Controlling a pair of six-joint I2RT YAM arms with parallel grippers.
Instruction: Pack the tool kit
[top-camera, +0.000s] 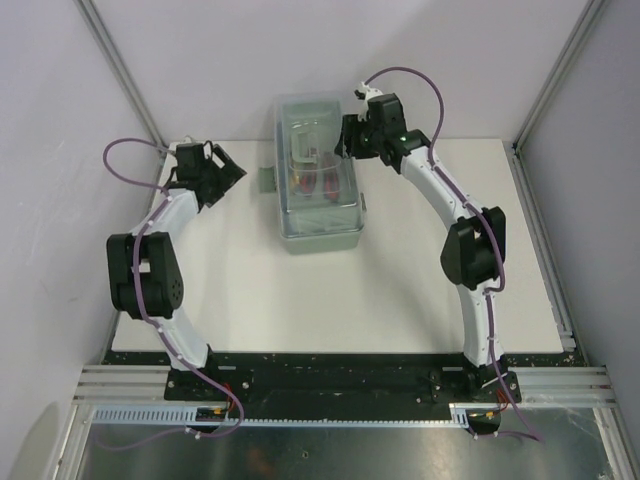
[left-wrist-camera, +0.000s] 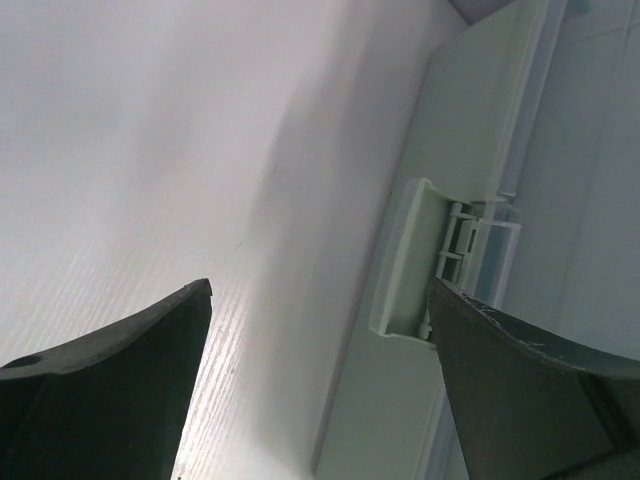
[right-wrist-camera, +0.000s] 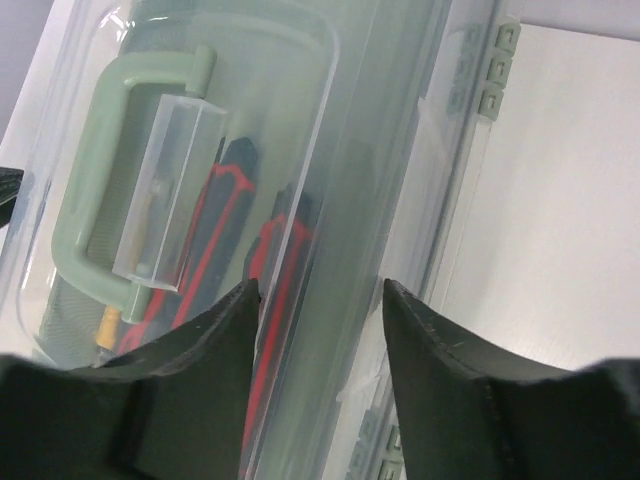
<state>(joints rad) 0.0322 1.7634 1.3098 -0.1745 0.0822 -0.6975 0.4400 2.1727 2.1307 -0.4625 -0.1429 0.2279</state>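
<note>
Bright, even light with soft shadows on the worktop (top-camera: 400, 300). Wrist views go blurry close up, and the lid (right-wrist-camera: 350, 150) glares a bit.

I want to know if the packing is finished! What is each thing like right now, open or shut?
tool kit: closed.
lid: down, shut.
side latch: sticking out, looks unsnapped.
tools: inside, under the lid.
left hand: open, empty, beside the latch.
right hand: half open, at the box's right edge.
</note>
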